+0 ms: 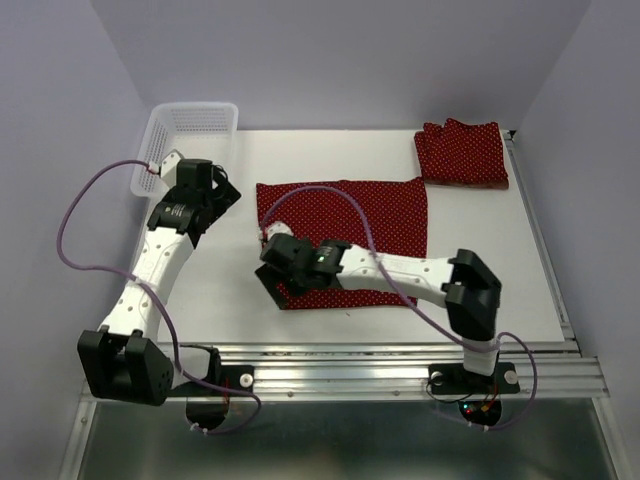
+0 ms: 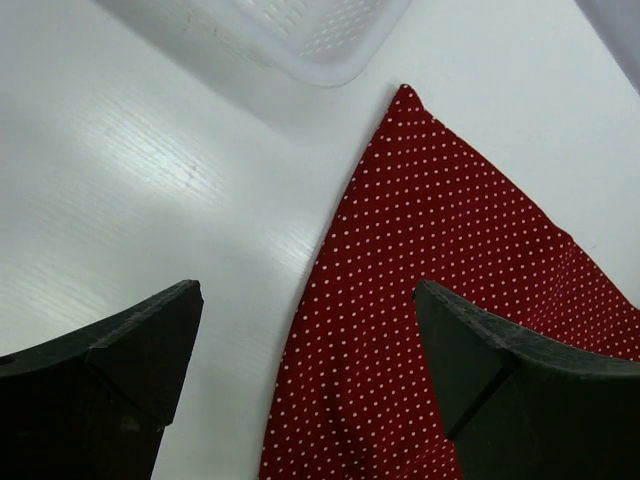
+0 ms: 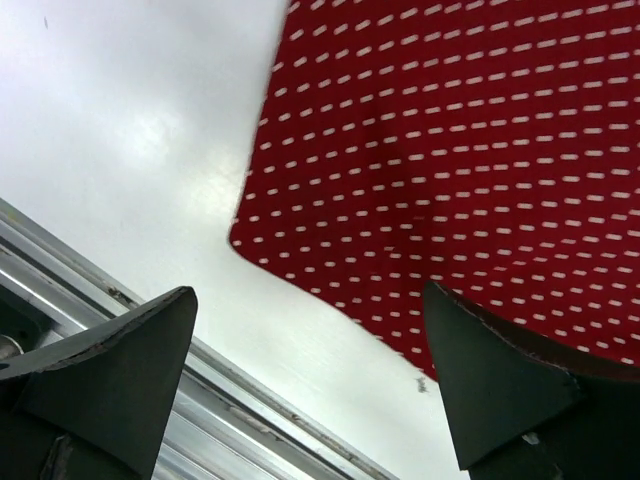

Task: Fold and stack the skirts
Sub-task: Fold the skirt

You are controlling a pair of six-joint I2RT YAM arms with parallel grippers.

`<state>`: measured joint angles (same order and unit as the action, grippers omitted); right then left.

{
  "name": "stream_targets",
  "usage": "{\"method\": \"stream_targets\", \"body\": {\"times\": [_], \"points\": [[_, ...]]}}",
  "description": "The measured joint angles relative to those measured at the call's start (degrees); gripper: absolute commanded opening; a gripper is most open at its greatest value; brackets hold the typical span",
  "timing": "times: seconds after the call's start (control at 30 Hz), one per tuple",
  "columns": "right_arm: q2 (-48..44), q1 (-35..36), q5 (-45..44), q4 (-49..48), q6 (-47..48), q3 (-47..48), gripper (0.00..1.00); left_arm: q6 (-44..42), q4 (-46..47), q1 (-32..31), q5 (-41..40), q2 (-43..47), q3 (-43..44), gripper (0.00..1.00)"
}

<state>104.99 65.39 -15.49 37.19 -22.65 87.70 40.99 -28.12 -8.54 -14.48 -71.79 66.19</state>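
Spread dotted skirt point(image 1: 345, 235) flat at surface point(image 1: 228, 300) centre, long axis parallel to near edge. Left tool point(image 1: 228, 195) wide open, empty — just left of skirt's far-left corner. Right tool point(image 1: 265, 263) wide open, empty — over skirt's near-left corner. Folded skirt point(image 1: 462, 153) at surface far-right corner.

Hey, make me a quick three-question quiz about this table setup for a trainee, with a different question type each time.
1. True or false: the left gripper and right gripper are both open and empty.
2. Where on the table is the folded skirt? A) near left B) far right corner C) dead centre
3. Fill in: the white basket stands in the far ___ corner.
Key: 1 true; 2 B; 3 left.
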Motion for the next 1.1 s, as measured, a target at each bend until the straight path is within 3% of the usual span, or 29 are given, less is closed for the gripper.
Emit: {"method": "stream_targets", "body": {"times": [0.23, 0.33, 0.47, 0.53, 0.57, 0.7, 0.8, 1.1], "points": [[16.2, 5.9, -2.3, 4.7, 0.8, 11.5, 0.99, 0.8, -4.1, 1.4, -2.6, 7.3, -3.9, 0.99], [19.9, 6.0, -3.1, 5.6, 0.9, 14.5, 0.9, 0.9, -4.5, 1.8, -3.1, 9.5, -4.6, 0.99], [22.8, 5.8, -4.7, 6.7, 0.7, 16.6, 0.64, 0.8, -4.8, 1.9, -3.2, 9.5, -4.8, 0.99], [23.4, 5.9, -5.6, 7.1, 0.5, 16.7, 0.58, 0.7, -4.8, 2.0, -3.1, 9.2, -4.8, 0.99], [23.6, 5.9, -5.8, 7.5, 0.4, 16.7, 0.47, 0.6, -4.8, 2.1, -3.1, 9.0, -4.8, 0.99], [23.8, 6.0, -6.0, 7.5, -0.4, 16.7, 0.19, 0.2, -4.6, 2.3, -2.6, 8.0, -4.9, 0.99], [23.6, 6.0, -6.0, 6.9, -1.4, 15.4, 0.15, -0.3, -3.8, 2.6, -1.4, 7.3, -5.6, 0.99], [13.1, 6.3, -0.2, 1.5, -2.2, -0.6, 0.13, -2.0, 3.6, 2.6, 7.4, 4.8, -11.0, 0.99]]}}
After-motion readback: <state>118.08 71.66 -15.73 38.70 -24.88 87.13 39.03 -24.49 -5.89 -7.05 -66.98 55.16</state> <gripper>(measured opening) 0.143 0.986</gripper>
